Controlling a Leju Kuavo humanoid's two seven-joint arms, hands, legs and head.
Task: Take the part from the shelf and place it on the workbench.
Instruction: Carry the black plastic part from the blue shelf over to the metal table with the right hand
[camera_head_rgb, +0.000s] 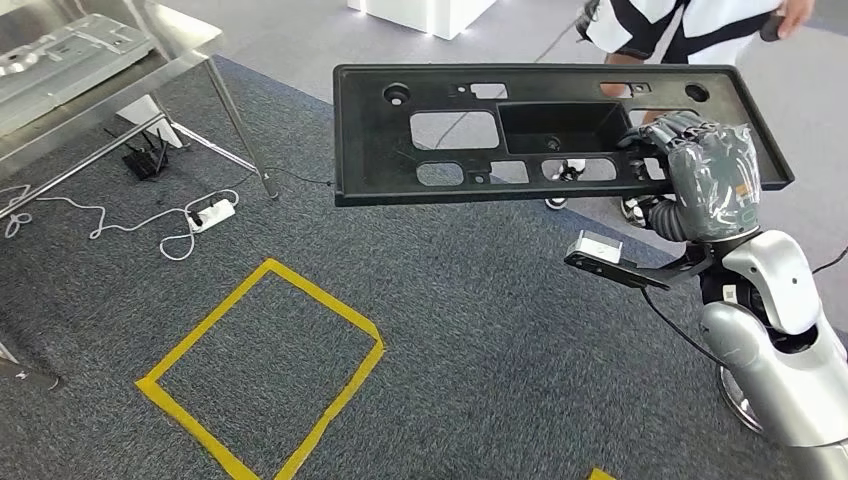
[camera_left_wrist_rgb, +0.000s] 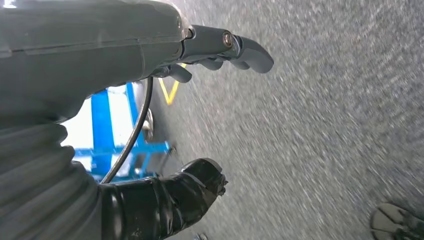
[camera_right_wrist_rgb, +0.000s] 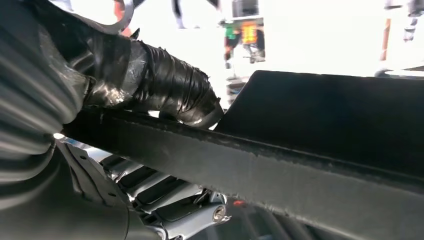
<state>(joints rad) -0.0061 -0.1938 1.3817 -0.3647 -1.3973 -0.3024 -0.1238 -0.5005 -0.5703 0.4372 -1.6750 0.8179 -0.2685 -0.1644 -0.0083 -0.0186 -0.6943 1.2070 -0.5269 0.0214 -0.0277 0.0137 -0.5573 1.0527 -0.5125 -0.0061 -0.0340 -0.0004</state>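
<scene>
— Grey carpet (camera_head_rgb: 480, 330) is seen underfoot, marked with a yellow tape square (camera_head_rgb: 262, 370); a metal table (camera_head_rgb: 95, 85) is noted at the upper left, cables beneath it.

— Part location?

— A long black part (camera_head_rgb: 470, 135) is held level above the carpet, gripped at one end by the right hand (camera_head_rgb: 690, 160). A person is seen beyond it.

— Left hand?

— The left hand (camera_left_wrist_rgb: 210, 52) is seen over the carpet, fingers apart, nothing held.

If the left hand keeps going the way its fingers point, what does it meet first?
Probably nothing soon. In the wrist view the left hand holds nothing, and its fingers point out over bare grey carpet; the way looks free, though depth is unclear.
</scene>
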